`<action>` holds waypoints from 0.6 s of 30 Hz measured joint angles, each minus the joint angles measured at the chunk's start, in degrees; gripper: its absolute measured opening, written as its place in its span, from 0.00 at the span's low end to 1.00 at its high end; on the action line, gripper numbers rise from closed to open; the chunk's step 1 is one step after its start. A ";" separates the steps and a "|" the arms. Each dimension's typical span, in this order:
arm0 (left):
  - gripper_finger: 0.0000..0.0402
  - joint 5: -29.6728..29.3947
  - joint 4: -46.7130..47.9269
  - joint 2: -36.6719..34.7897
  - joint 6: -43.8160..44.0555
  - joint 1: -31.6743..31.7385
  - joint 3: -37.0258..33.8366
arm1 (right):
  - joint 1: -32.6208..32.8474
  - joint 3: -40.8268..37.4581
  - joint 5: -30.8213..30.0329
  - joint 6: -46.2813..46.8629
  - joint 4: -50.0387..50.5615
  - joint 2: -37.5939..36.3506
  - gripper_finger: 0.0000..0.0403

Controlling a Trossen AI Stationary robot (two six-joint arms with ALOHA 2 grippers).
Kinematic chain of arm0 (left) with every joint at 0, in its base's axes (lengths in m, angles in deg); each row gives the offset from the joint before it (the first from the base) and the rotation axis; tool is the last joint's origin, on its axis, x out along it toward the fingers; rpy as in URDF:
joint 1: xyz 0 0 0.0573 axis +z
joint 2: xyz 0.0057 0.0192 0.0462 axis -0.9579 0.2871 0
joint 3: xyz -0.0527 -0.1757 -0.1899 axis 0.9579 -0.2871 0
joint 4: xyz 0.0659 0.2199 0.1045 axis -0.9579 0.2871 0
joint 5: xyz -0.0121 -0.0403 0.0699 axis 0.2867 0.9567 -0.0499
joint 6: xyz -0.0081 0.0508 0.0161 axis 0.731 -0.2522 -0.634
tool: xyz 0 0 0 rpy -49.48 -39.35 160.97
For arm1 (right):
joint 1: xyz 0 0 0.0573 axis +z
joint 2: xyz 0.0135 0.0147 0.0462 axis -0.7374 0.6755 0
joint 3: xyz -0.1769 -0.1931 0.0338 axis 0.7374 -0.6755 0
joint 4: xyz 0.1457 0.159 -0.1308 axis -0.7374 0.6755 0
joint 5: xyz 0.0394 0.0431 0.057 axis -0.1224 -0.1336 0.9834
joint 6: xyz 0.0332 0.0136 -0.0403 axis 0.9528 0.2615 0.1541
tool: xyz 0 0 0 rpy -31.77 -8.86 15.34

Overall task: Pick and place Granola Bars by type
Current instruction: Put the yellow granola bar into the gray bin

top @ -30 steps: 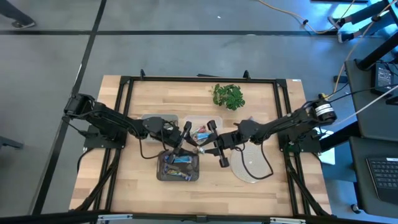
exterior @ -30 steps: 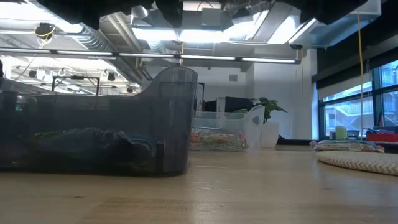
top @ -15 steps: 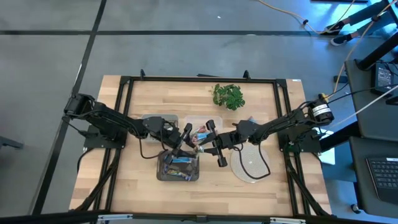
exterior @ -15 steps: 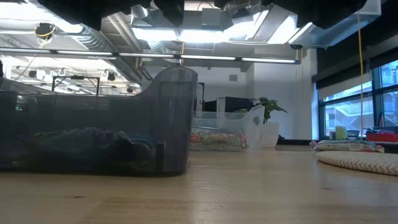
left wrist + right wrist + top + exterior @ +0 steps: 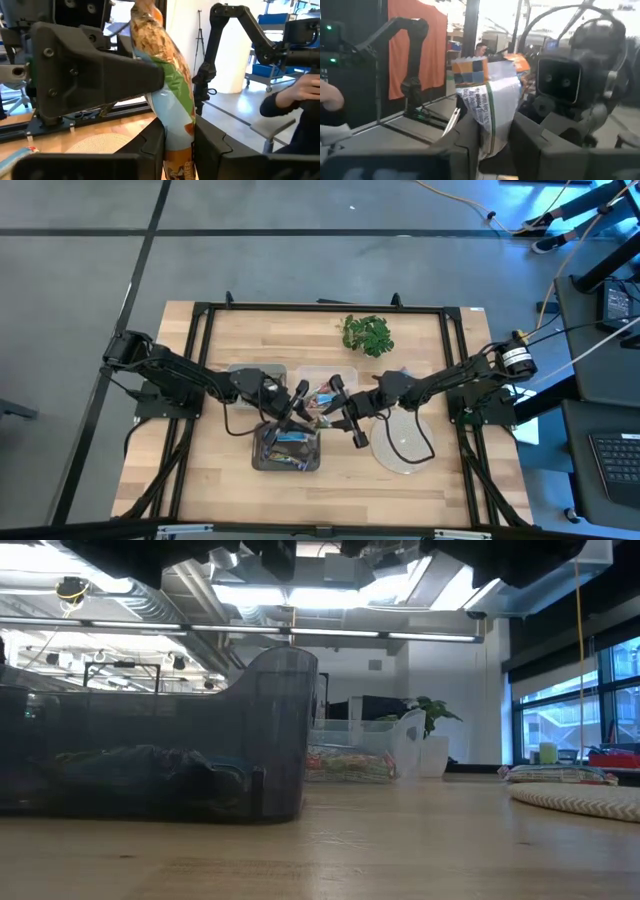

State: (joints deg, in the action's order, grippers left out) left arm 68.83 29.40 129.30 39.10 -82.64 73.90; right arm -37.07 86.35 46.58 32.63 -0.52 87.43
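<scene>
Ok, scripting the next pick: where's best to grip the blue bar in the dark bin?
Across its narrow middle, from straight above: the blue bar lies flat in the dark bin, whose walls likely block a sideways approach.

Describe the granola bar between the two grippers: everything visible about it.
The granola bar is a slim bar in a shiny wrapper, printed green, white and orange with a grainy brown picture at one end; the right wrist view shows a silver face with printed text. It is held off the table, above the bins. The left gripper pinches one end between its dark fingers, and the right gripper is opening to let go of the other end, mid-handover. Nothing else touches it.
</scene>
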 joint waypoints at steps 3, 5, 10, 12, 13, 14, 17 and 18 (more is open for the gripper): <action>0.18 0.07 1.08 0.00 -0.02 -0.02 0.00 | -0.07 0.02 -1.65 1.04 3.71 -0.06 0.32; 0.18 0.02 2.65 0.00 -0.04 0.00 -0.02 | -0.14 0.02 -2.48 1.21 5.85 -0.12 0.38; 0.16 -0.32 4.69 -0.21 0.43 0.08 -0.02 | -0.22 0.00 -3.54 1.49 14.10 -3.77 0.53; 0.16 -0.50 5.02 -0.22 0.43 0.25 0.00 | -0.22 0.00 -3.56 2.04 19.01 -6.42 0.57; 0.16 -0.46 5.20 -0.22 0.45 0.42 -0.01 | -0.20 0.00 -3.54 2.65 21.31 -7.71 0.59; 0.16 -0.48 5.19 -0.22 0.46 0.67 0.00 | -0.20 0.02 -3.54 3.06 23.73 -8.91 0.60; 0.16 -0.67 6.16 -0.88 0.54 1.90 0.00 | -0.20 0.00 -3.52 5.42 33.50 -12.39 0.61; 0.16 -0.65 7.19 -1.25 0.77 2.49 0.00 | -0.20 0.00 -3.52 6.86 36.52 -13.53 0.61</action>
State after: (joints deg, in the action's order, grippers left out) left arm 68.18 36.59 128.04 39.87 -80.15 73.90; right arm -37.27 86.35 43.07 39.49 36.00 73.91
